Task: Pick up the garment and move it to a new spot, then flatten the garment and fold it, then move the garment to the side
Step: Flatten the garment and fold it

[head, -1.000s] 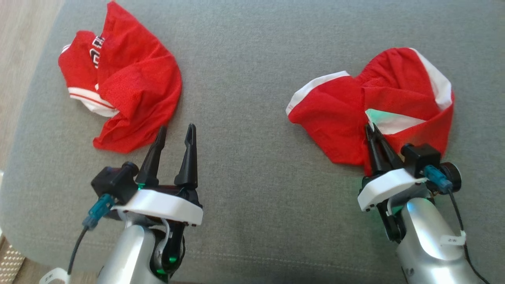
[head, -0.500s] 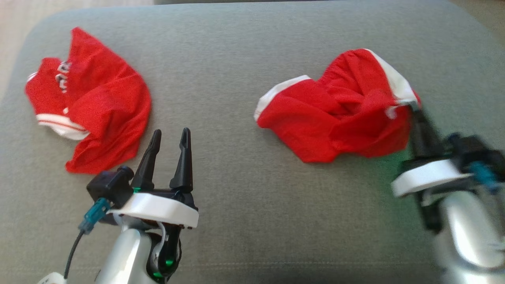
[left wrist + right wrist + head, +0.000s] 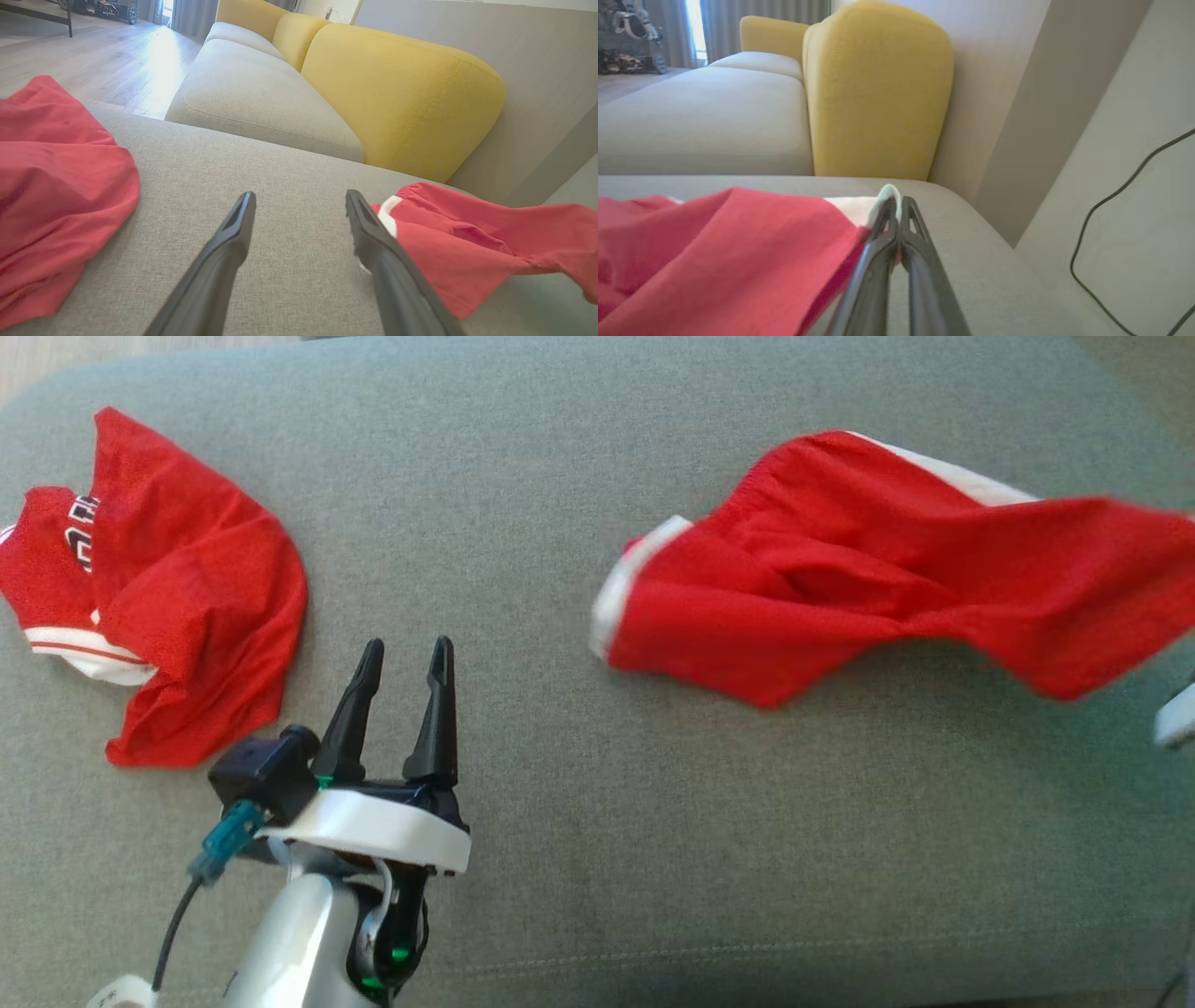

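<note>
red shorts (image 3: 840,579) with white trim lie drawn out across the right side of the grey cushion (image 3: 579,859) in the head view, their right end blurred. a crumpled red jersey (image 3: 187,588) sits at the far left. the left gripper (image 3: 407,646) hovers between them, fingers spread wide and empty. left wrist view: those parted fingers (image 3: 224,261) over bare cushion, the shorts just beside one. right wrist view: the right gripper (image 3: 899,205) has its fingers pinched together on the shorts' white edge.

There's the left gripper (image 3: 408,644): two long black fingers (image 3: 436,709) tapering to points, a curved white plate (image 3: 373,826), a black camera block (image 3: 266,770), a teal plug (image 3: 224,840), a thin black cable (image 3: 173,933) and a silver forearm (image 3: 289,943) with green lights. The right gripper (image 3: 896,205) has the same dark, slotted fingers.
</note>
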Robot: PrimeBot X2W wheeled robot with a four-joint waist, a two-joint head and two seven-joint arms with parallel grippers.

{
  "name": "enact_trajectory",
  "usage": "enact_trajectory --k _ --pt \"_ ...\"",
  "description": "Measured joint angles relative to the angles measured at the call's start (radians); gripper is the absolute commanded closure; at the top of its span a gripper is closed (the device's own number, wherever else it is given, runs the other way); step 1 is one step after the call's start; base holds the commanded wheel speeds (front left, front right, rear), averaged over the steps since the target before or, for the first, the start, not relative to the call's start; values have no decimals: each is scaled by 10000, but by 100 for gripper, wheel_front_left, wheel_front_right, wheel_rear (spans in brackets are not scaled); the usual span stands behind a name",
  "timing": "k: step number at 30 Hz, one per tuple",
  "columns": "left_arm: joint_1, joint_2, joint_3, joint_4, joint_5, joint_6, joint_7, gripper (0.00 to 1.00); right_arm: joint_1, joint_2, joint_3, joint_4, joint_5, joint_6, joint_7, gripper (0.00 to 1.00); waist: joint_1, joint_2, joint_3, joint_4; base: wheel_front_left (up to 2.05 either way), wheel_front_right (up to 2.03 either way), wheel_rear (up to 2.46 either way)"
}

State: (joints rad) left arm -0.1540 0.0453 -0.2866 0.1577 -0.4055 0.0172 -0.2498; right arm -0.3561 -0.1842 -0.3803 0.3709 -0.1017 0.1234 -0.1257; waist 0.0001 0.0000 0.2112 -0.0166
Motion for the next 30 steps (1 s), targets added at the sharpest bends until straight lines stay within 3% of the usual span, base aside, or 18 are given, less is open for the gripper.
enact_trajectory --k 4,5,6,14,20,30 --pt "-123 0 -10 36 0 -6 0 0 -840 -75 -711 334 -416 0 -339 100 0 0 48 13 0 0 0" --pt "-155 0 -17 42 0 -8 0 0 -968 -73 -803 372 -591 0 -389 27 0 0 51 26 0 0 0" --pt "-170 0 -17 46 6 -8 0 0 -1054 -54 -811 426 -721 0 -418 0 0 0 44 45 0 0 0" --pt "-152 0 -4 86 10 -6 0 0 -905 673 117 675 -777 0 -859 0 0 0 -91 91 0 0 0" --pt "-143 0 46 90 10 0 0 0 15 1026 1141 257 -125 0 -1066 0 0 0 -279 14 0 0 0" --pt "124 2 56 48 8 -2 0 0 2433 1369 3588 -1645 1661 0 -1254 0 0 0 -672 -133 0 0 0"
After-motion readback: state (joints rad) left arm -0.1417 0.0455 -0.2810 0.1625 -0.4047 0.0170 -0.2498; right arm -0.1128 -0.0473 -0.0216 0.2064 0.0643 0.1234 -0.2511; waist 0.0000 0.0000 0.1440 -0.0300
